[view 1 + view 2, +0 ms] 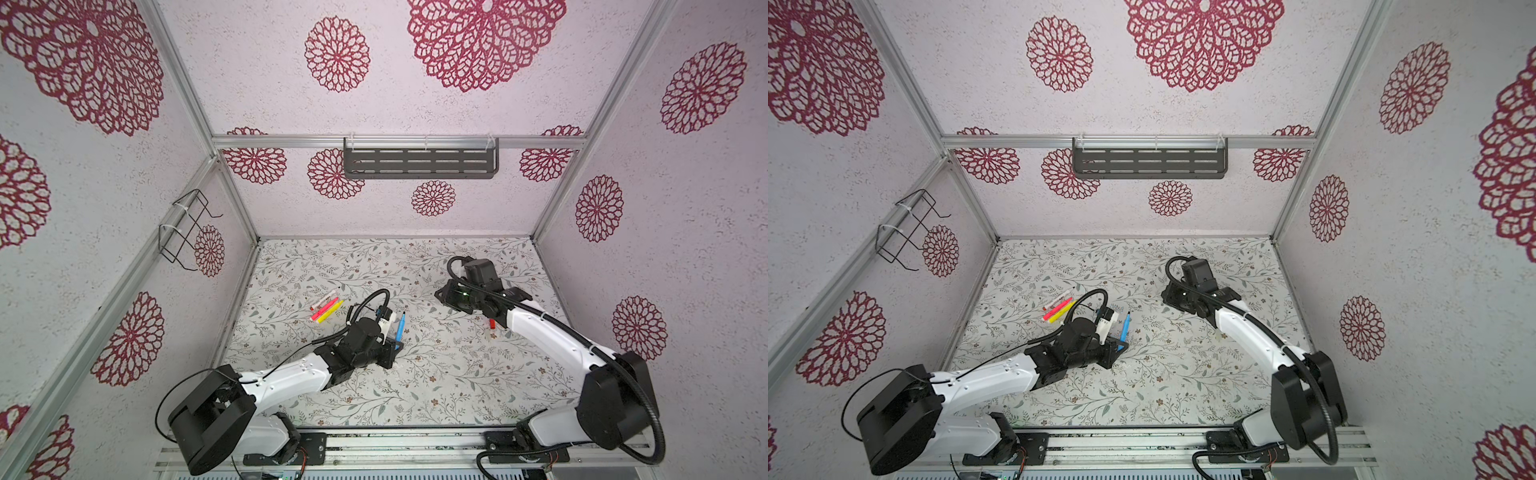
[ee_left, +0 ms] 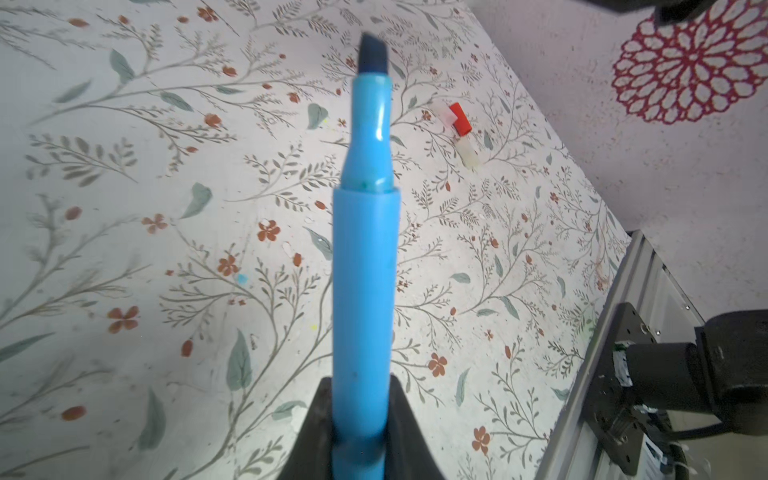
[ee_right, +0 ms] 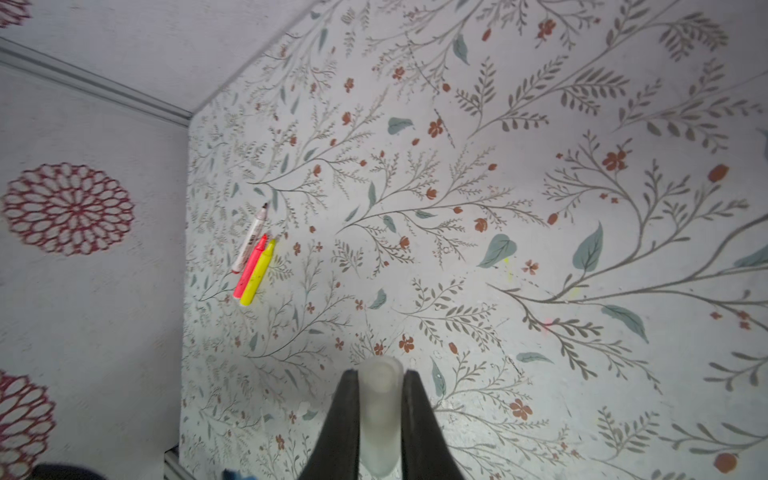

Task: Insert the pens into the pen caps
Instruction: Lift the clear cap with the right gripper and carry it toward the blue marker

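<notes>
My left gripper (image 2: 361, 386) is shut on the blue pen (image 2: 363, 270), whose bare dark tip points away from the jaws. In both top views it (image 1: 400, 328) (image 1: 1125, 327) stands slanted above mid-table. My right gripper (image 3: 380, 372) is shut on a frosted clear pen cap (image 3: 380, 409), open mouth outward; in a top view this gripper (image 1: 442, 296) hovers right of centre. The white pen (image 3: 251, 239), pink-red pen (image 3: 250, 266) and yellow pen (image 3: 258, 272) lie side by side at the left. A red cap (image 2: 460, 118) and two pale caps (image 2: 467, 153) lie together under the right arm.
A black slotted shelf (image 1: 419, 162) hangs on the back wall and a wire basket (image 1: 187, 228) on the left wall. An aluminium rail (image 1: 415, 444) carrying both arm bases runs along the table's front edge. Patterned walls enclose three sides.
</notes>
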`<action>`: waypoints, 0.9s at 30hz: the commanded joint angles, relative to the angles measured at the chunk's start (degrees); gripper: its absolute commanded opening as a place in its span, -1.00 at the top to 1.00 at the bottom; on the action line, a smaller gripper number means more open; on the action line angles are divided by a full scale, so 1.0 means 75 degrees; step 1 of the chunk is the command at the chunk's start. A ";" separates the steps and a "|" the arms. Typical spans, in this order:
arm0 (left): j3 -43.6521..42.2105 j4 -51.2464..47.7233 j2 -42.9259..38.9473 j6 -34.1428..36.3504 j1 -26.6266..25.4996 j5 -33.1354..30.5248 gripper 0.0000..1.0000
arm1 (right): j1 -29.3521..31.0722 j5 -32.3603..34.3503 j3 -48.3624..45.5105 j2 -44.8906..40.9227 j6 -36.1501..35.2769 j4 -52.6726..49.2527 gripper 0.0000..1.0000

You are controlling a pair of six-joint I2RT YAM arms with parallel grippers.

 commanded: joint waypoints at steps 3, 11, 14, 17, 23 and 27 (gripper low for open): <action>0.0481 0.0581 0.0237 0.0102 -0.0261 0.0249 0.93 | -0.0121 -0.1318 -0.0769 -0.1039 -0.0540 0.2092 1.00; 0.0899 0.0695 0.0545 0.0157 -0.0317 0.0472 0.93 | -0.0133 -0.2020 -0.1329 -0.1572 -0.0559 0.3077 1.00; 0.0984 0.0721 0.0586 0.0135 -0.0312 0.0549 0.93 | -0.0132 -0.2080 -0.1478 -0.1625 -0.0460 0.3321 1.00; 0.1013 0.0754 0.0586 0.0112 -0.0331 0.0593 0.93 | -0.0133 -0.2268 -0.1599 -0.1564 -0.0317 0.3612 1.00; 0.1043 0.0759 0.0517 0.0123 -0.0322 0.0628 0.93 | -0.0131 -0.2323 -0.1708 -0.1536 -0.0148 0.3941 1.00; 0.1046 0.0778 0.0470 0.0122 -0.0322 0.0648 0.93 | -0.0128 -0.2346 -0.1734 -0.1511 -0.0072 0.4108 1.00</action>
